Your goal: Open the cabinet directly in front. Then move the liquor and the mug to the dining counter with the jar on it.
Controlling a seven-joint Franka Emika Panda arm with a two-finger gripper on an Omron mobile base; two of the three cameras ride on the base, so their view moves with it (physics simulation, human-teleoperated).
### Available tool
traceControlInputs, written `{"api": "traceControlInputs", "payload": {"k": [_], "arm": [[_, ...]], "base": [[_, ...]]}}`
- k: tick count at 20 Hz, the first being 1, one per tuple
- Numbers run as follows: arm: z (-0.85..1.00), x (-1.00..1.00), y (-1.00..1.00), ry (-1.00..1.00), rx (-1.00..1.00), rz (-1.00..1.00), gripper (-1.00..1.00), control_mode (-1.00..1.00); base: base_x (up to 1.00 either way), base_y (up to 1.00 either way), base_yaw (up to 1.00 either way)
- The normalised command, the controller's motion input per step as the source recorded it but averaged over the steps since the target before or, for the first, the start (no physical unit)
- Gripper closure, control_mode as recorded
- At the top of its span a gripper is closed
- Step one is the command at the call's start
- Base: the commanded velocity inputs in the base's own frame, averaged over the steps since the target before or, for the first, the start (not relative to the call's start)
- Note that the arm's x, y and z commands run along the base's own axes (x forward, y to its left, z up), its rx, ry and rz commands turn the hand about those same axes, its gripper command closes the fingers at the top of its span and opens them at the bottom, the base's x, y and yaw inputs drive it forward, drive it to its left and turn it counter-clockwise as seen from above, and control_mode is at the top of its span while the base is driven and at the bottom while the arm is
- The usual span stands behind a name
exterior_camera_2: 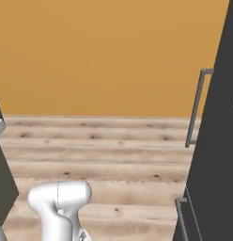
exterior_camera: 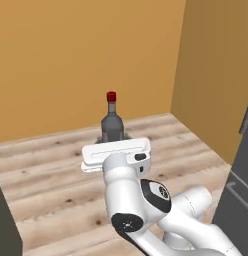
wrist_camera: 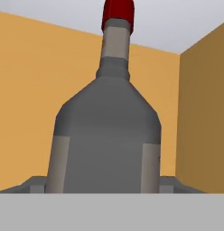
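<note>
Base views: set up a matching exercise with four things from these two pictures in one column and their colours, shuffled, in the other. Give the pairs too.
Things:
1. round cap of the small clear-grey glass bottle
2. plain back wall
3. plank floor
4. long vertical bar handle on the dark door at the right

Colours:
a. silver
b. red
c. orange
d. pale wood with dark knots

Pairs: 1-b, 2-c, 3-d, 4-a
</note>
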Motion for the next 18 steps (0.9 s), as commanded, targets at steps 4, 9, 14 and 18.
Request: {"api": "traceControlInputs", "payload": {"k": [4,9,14,18], "arm": [[0.0,0.0,0.0,0.0,0.0,0.0,1.0,1.0],[0.0,0.0,0.0,0.0,0.0,0.0,1.0,1.0],[0.0,0.0,0.0,0.0,0.0,0.0,1.0,1.0],[0.0,0.0,0.0,0.0,0.0,0.0,1.0,1.0]], "base": [[1.0,0.03,0.0],[1.0,0.01,0.01],[1.0,0.0,0.16],[1.0,0.0,0.27]]}}
